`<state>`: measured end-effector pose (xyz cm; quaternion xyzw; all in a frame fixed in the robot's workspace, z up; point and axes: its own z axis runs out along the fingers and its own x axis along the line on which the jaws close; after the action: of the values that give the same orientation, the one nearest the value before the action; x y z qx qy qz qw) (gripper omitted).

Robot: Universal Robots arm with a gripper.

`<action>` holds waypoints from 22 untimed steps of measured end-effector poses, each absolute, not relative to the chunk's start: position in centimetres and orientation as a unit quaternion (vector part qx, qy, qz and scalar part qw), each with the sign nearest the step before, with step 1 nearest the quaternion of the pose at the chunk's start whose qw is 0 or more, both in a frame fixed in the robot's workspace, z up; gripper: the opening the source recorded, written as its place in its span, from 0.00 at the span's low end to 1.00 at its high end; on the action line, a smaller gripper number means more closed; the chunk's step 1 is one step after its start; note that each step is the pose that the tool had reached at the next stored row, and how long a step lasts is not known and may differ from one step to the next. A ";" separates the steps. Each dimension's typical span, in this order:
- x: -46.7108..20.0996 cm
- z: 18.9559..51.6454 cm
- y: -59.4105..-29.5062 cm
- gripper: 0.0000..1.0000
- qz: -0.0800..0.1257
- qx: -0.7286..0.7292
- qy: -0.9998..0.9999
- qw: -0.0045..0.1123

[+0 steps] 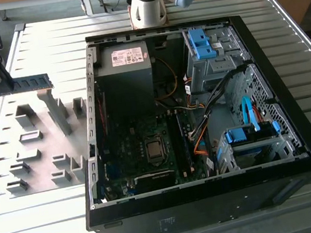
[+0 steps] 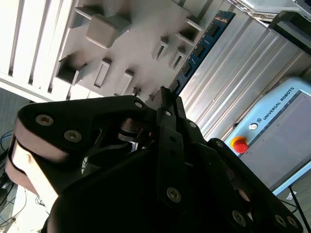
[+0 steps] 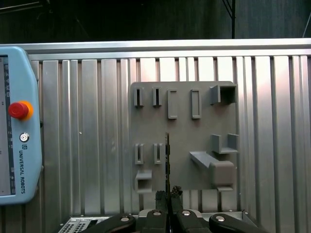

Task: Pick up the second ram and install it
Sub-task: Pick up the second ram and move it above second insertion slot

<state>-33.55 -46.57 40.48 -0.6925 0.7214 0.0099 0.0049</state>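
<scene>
The second ram (image 1: 32, 83) is a thin blue stick held level in the air above the grey holder plate (image 1: 38, 144), at the exterior view's left. My black gripper (image 1: 5, 84) is shut on it near its middle. In the second wrist view the ram (image 2: 199, 48) sticks out past the closed gripper (image 2: 167, 94). The first wrist view shows the ram (image 3: 167, 158) edge-on, rising from the gripper (image 3: 168, 195) over the holder plate (image 3: 184, 131). The open computer case (image 1: 296, 131) lies to the exterior view's right, with dark memory slots (image 1: 177, 139) on its motherboard.
The holder plate carries several raised grey brackets and empty slots. Inside the case are a power supply (image 1: 123, 69), blue drive-bay clips (image 1: 200, 43) and orange and black cables. A teach pendant (image 3: 17, 145) with a red button lies on the slatted metal table (image 1: 35, 46).
</scene>
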 end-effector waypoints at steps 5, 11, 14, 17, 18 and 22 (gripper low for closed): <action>-33.4 40.5 -46.6 0.14 0.010 -0.692 0.721 0.005; -33.2 40.5 -46.6 0.14 0.010 -0.692 0.721 0.005; -33.1 40.5 -46.6 0.14 0.010 -0.692 0.721 0.005; -32.8 40.5 -46.6 0.14 0.010 -0.692 0.721 0.005; -32.8 40.5 -46.6 0.14 0.010 -0.692 0.721 0.005; -32.5 40.5 -46.6 0.14 0.010 -0.692 0.721 0.005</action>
<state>-32.48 -46.57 40.48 -0.6925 0.7214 0.0099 0.0049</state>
